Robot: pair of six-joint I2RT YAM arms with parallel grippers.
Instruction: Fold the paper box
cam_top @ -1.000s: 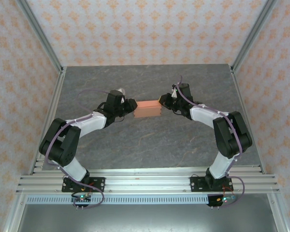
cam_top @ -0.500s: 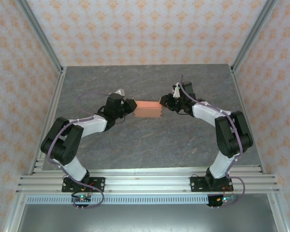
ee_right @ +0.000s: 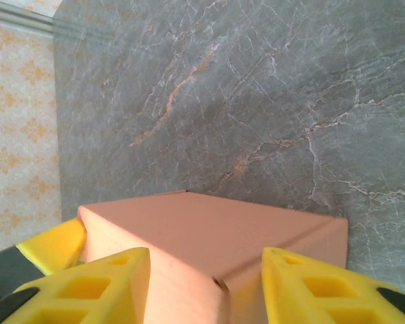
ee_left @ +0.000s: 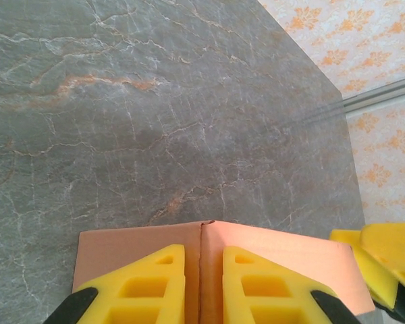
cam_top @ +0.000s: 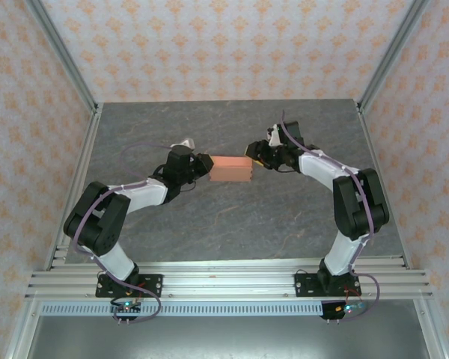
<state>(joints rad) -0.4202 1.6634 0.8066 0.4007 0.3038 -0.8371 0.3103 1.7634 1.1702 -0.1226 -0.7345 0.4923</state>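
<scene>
The paper box (cam_top: pixel 231 169) is a small salmon-orange folded box lying mid-table between both arms. My left gripper (cam_top: pixel 206 167) is at its left end. In the left wrist view the yellow fingers (ee_left: pixel 152 283) stand close together on either side of a folded edge of the box (ee_left: pixel 283 246), shut on it. My right gripper (cam_top: pixel 253 155) is at the box's right end. In the right wrist view its fingers (ee_right: pixel 115 280) stand wide apart, open, on either side of a corner of the box (ee_right: pixel 216 226) without pinching it.
The grey marble-patterned tabletop (cam_top: pixel 232 217) is walled by patterned panels and aluminium posts (cam_top: pixel 67 67). A metal rail (cam_top: pixel 224 284) carrying both arm bases runs along the near edge.
The right gripper has opened from a tight grip on the box's right end. The left gripper has closed a little more on the left end. The box has barely moved.
</scene>
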